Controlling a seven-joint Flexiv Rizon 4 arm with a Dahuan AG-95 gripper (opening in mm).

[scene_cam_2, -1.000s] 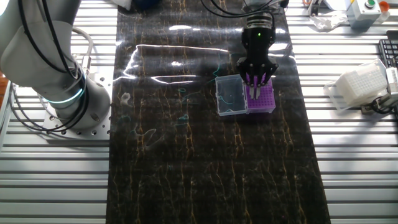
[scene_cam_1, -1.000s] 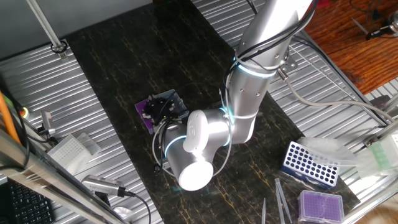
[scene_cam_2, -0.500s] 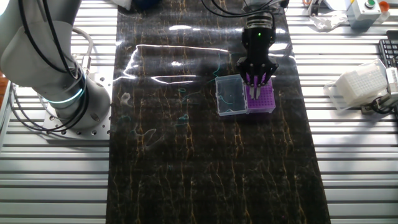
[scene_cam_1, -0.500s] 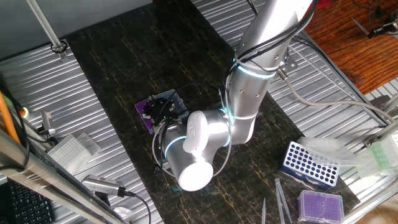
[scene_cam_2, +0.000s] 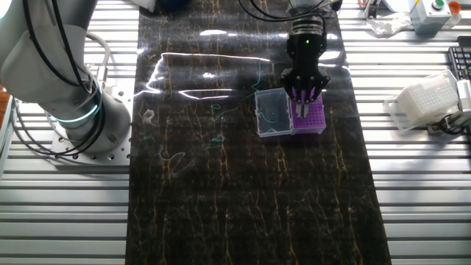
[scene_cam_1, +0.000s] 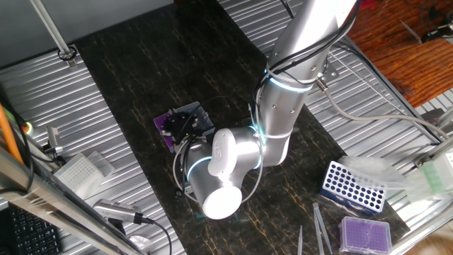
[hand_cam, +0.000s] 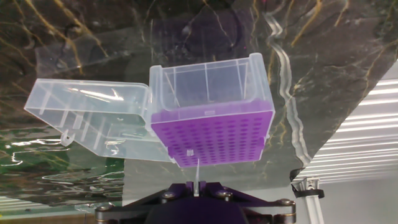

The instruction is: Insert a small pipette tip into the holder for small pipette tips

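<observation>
Hand (scene_cam_2: 304,103) above holder (hand_cam: 211,132); open lid (hand_cam: 93,124) beside; dark mat (scene_cam_2: 221,184) beneath

The small square box with a vivid purple dotted grid top (hand_cam: 211,134) has clear colourless walls and a clear lid (hand_cam: 93,124). A translucent whitish pipette tip (hand_cam: 194,177) shows against the purple. The black mat veined with gold (scene_cam_2: 243,199) covers the ribbed silver counter (scene_cam_2: 419,199). The silver arm (scene_cam_1: 297,64) wears a glowing cyan ring.

Bright, even light; white glare streaks the glossy dark mat (scene_cam_2: 221,147); all views sharp.
</observation>
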